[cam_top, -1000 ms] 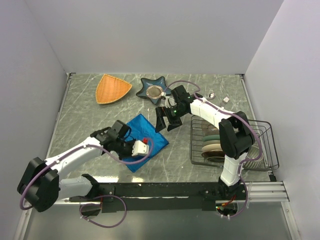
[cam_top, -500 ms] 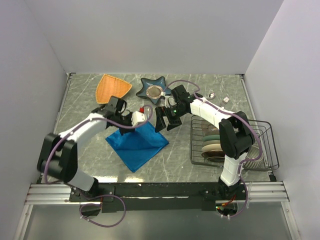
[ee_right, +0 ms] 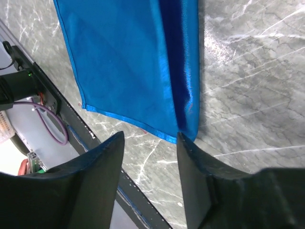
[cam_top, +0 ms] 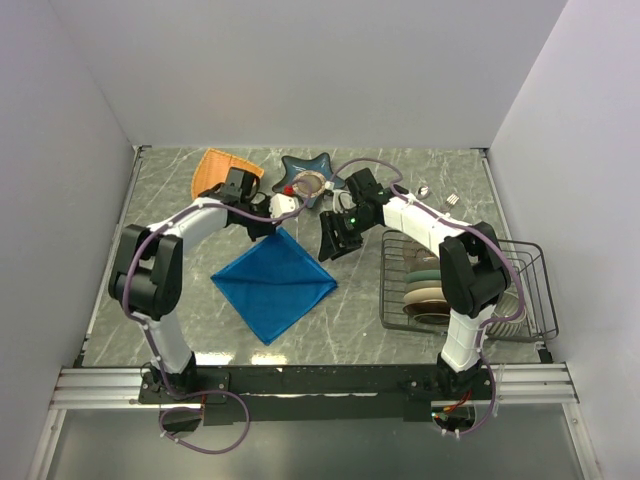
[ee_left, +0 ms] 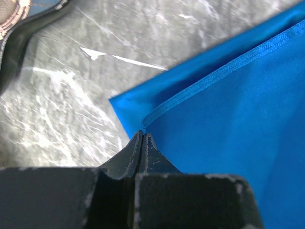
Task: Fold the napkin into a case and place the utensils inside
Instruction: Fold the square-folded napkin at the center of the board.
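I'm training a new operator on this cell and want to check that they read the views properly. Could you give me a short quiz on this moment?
1. True or false: the left gripper is shut on a corner of the napkin.
2. Where do the utensils lie?
A. on the napkin
B. on the table, beyond the dish rack
C. in the left gripper
3. Fill in: in the right wrist view, the right gripper has its jaws ____, above an edge of the napkin.

Key: 1 true; 2 B; 3 open.
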Controlling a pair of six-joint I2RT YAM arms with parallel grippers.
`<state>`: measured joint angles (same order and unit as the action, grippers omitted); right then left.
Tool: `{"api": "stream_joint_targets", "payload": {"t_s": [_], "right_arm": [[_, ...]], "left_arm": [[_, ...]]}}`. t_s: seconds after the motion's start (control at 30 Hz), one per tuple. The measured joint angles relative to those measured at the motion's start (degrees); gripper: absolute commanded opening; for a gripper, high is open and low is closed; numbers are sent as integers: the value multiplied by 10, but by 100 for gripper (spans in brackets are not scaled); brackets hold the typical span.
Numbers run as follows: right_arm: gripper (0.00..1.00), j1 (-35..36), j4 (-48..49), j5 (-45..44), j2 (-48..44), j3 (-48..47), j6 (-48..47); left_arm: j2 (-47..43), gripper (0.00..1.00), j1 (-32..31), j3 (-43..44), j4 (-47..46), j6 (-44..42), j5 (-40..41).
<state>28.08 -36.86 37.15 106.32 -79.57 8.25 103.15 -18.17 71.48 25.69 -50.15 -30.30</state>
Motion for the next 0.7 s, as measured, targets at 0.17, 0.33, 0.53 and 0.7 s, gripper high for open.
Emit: {"api": "stream_joint_targets", "payload": {"t_s": [0.17, 0.33, 0.53, 0.7], "right_arm": [[46, -1, 0, 3, 0, 0, 3], [46, -1, 3, 10, 0, 1, 11], [42, -1, 8, 18, 0, 2, 17], [40, -1, 13, 22, 1, 11, 23]], "left_arm": [[25, 1, 2, 21, -11, -1, 2], [43, 1, 3, 32, -14, -2, 2], [56, 1, 3, 33, -15, -4, 2], [65, 1, 3, 35, -17, -7, 1]]}}
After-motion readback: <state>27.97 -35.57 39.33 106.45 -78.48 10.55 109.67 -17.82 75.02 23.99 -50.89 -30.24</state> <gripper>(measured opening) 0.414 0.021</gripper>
